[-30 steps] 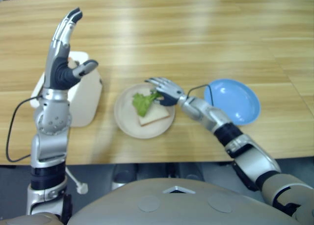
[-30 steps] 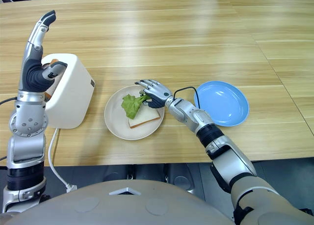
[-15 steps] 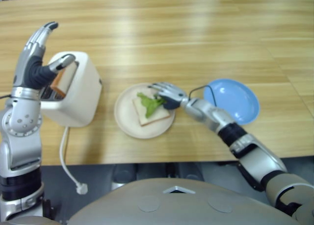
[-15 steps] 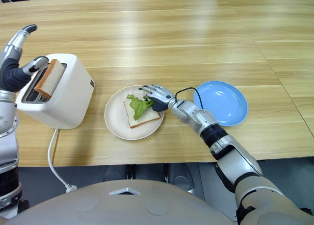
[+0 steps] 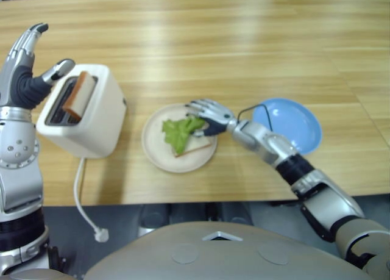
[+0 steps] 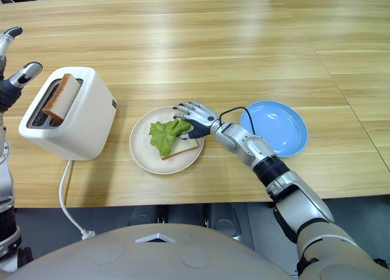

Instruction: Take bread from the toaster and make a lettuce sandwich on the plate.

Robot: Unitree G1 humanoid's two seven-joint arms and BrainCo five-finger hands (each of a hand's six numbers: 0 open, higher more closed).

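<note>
Desk: we see a pale wooden desk (image 6: 213, 48) carrying all the things.
Toaster: the white toaster (image 6: 82, 127) stands at the left, its power cord (image 6: 63, 191) hanging off the near edge of the desk.
Second bread slice: a second bread slice (image 6: 61, 97) stands tilted in the toaster's slot, its browned top poking out.
Plate: the beige plate (image 6: 143, 159) sits just right of the toaster, at the middle of the desk.
Bread slice: a bread slice (image 6: 184, 148) lies flat on the plate, mostly covered.
Lettuce: the lettuce (image 6: 163, 133) lies spread over the bread slice.
Right hand: our right hand (image 6: 196, 116) hangs over the plate's right rim, its fingers (image 6: 183, 107) open over the lettuce's right edge.
Left hand: our left hand (image 5: 23, 85) is raised just left of the toaster, touching nothing, its fingers (image 5: 27, 39) spread and pointing up.
Blue plate: a blue plate (image 6: 277, 130) sits to the right of the beige plate, behind the right forearm.
</note>
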